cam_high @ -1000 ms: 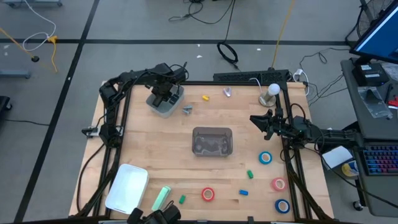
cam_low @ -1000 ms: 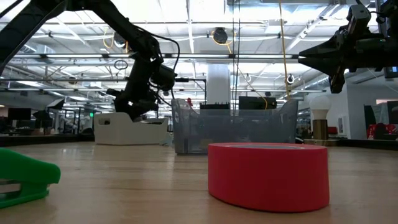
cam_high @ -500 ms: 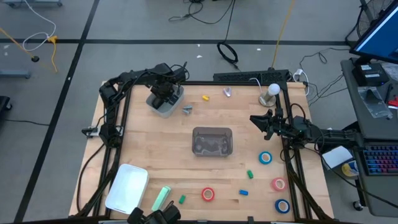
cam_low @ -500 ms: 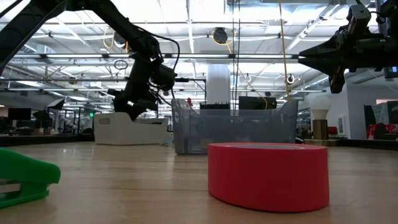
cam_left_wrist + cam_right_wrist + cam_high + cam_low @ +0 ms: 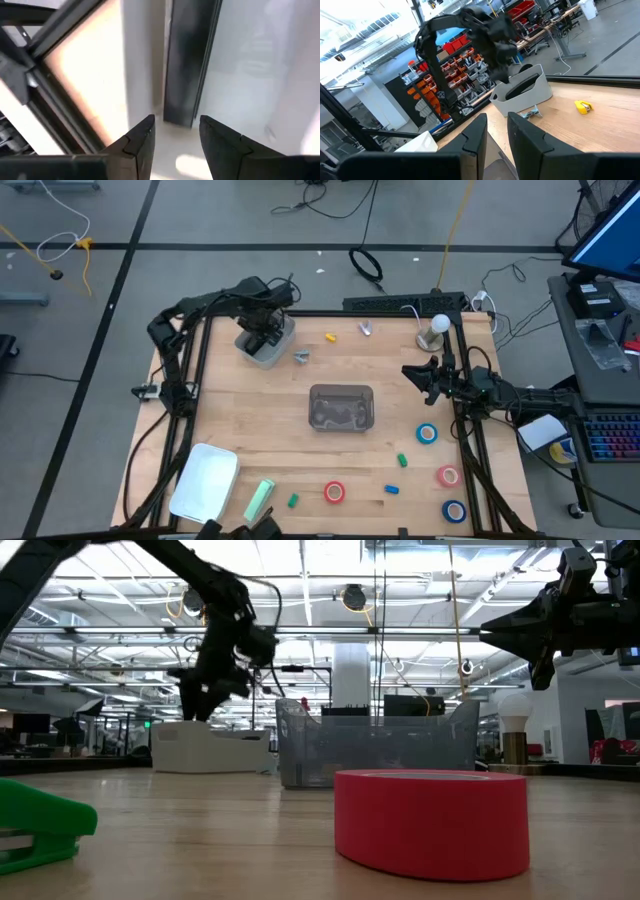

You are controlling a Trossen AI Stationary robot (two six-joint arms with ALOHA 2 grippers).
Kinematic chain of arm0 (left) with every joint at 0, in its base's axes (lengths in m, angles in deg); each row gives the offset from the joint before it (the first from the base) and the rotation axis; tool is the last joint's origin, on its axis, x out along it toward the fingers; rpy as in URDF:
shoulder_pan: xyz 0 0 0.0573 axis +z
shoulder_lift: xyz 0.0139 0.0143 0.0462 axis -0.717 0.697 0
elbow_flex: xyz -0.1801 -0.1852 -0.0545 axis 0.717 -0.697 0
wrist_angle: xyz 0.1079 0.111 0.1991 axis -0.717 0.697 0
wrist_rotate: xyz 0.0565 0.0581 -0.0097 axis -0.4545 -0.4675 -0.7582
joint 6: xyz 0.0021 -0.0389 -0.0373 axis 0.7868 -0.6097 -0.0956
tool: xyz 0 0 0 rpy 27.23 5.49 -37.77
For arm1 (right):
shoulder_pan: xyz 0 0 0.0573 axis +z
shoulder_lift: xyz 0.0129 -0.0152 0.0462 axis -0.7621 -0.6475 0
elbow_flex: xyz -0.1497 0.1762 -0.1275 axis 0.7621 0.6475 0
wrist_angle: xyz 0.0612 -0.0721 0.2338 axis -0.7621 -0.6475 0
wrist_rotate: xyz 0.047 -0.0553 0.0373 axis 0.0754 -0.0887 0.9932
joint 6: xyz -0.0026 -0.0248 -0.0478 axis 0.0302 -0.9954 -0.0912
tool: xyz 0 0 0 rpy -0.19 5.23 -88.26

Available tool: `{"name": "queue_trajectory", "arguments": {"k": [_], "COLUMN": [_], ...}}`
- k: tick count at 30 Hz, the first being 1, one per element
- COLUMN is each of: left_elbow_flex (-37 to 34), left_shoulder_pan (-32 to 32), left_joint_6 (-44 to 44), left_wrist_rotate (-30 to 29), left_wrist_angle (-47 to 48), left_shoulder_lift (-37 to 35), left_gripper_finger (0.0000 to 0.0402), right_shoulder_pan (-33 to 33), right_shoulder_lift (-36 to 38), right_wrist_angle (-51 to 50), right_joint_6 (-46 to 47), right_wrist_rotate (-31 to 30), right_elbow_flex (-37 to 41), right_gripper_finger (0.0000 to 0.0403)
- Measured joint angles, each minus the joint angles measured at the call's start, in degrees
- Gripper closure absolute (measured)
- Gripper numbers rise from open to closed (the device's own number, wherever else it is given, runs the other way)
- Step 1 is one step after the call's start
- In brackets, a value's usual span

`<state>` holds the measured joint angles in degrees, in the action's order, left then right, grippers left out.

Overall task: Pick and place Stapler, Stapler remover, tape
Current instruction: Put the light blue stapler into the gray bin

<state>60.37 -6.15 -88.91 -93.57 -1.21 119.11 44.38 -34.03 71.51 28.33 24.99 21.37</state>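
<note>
Right now the left gripper hangs over the grey bin at the back left of the table. Its jaws are partly open and they hold a dark thing. The dark thing is between them, over the bin.

The right gripper waits in the air over the right side of the table. Its jaws are almost closed, with only a thin gap, and they hold nothing.

The stapler lies near the front edge, just beside the white tray. One stapler remover lies just beside the grey bin. The other remover lies near the back edge.

The red tape lies near the front, right of the stapler. One blue tape lies right of the clear box in the middle. The pink tape and the other blue tape lie near the front right corner.
</note>
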Motion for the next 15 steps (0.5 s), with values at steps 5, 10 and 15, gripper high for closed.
{"name": "queue_trajectory", "arguments": {"k": [5, 10, 15], "left_elbow_flex": [0.02, 0.07, 0.07], "left_shoulder_pan": [-2.56, -9.31, -21.64], "left_joint_6": [-5.69, -11.97, -18.43], "left_wrist_rotate": [3.79, 14.76, 18.38], "left_wrist_angle": [2.93, 2.64, 1.27], "left_shoulder_lift": [-8.93, -17.52, -22.47], "left_gripper_finger": [0.0249, 0.0250, 0.0250], "right_shoulder_pan": [0.01, 0.00, 0.00], "right_shoulder_lift": [0.00, 0.00, -0.01], "right_wrist_angle": [0.02, -0.02, -0.01], "right_joint_6": [0.01, -0.01, -0.01], "right_wrist_rotate": [0.00, 0.00, 0.00], "right_elbow_flex": [0.00, -0.01, 0.00], "right_gripper_finger": [0.0332, 0.0332, 0.0332]}}
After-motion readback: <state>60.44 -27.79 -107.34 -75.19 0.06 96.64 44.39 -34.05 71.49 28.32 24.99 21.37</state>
